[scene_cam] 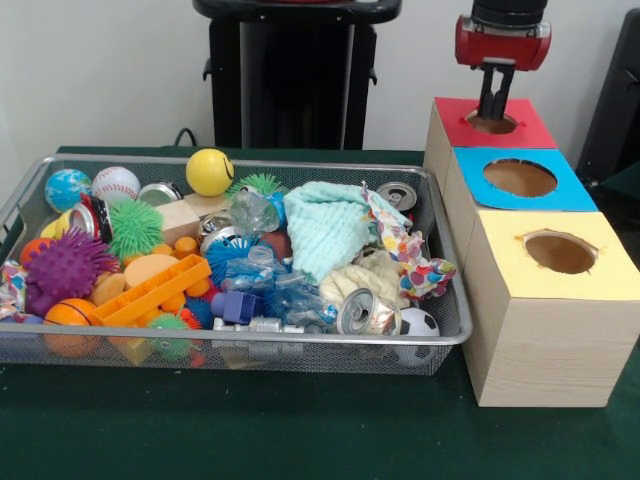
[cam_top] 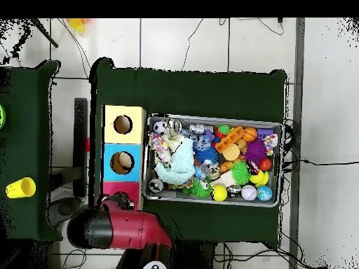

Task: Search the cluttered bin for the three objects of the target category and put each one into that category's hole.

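My gripper (scene_cam: 493, 108) hangs over the round hole (scene_cam: 492, 124) in the red-topped box (scene_cam: 530, 128), the farthest of three wooden boxes, with its tips just above the opening. Nothing shows in its grasp. In the overhead view the red arm (cam_top: 133, 228) covers the gripper over the red box (cam_top: 133, 188). The wire bin (scene_cam: 250, 160) holds a jumble: silver cans (scene_cam: 368, 312) (scene_cam: 397, 195), a yellow ball (scene_cam: 209, 172), a baseball (scene_cam: 116, 184), a soccer ball (scene_cam: 420, 322), a purple spiky ball (scene_cam: 62, 268), a teal cloth (scene_cam: 325, 225) and an orange block (scene_cam: 150, 290).
A blue-topped box (scene_cam: 580, 195) and a yellow-topped box (scene_cam: 610, 275), each with a hole, stand in line with the red one, right of the bin. In the overhead view the bin (cam_top: 282, 161) sits on green cloth. A yellow cup (cam_top: 21, 187) stands on a separate side table.
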Robot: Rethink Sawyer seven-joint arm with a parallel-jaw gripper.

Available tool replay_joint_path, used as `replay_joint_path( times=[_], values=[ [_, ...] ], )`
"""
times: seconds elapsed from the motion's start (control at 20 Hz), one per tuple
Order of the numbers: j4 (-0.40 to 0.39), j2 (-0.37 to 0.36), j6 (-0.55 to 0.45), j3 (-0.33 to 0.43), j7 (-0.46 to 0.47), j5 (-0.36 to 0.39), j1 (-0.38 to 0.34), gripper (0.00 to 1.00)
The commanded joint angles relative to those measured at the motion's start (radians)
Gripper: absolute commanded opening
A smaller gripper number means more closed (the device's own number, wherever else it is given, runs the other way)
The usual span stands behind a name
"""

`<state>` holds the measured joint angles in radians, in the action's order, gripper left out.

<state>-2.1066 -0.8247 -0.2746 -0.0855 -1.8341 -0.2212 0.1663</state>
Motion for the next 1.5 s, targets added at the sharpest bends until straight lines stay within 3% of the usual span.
replay_joint_path(
  times=[0.05, 0.1, 0.15, 0.75, 1.2, 1.5],
  values=[
    [0.053, -0.019, -0.138, 0.048, -0.157, -0.04, -0.058, 0.0],
    [0.052, -0.018, -0.157, 0.087, -0.126, -0.048, -0.104, 0.0],
    [0.072, -0.008, -0.186, 0.118, -0.082, -0.037, -0.15, 1.0],
    [0.287, 0.049, -0.363, 0.175, 0.141, 0.143, -0.296, 1.0],
    [0.422, 0.137, -0.386, 0.296, 0.269, 0.281, -0.464, 1.0],
    [0.522, 0.271, -0.32, 0.39, 0.336, 0.404, -0.563, 1.0]
  ],
)
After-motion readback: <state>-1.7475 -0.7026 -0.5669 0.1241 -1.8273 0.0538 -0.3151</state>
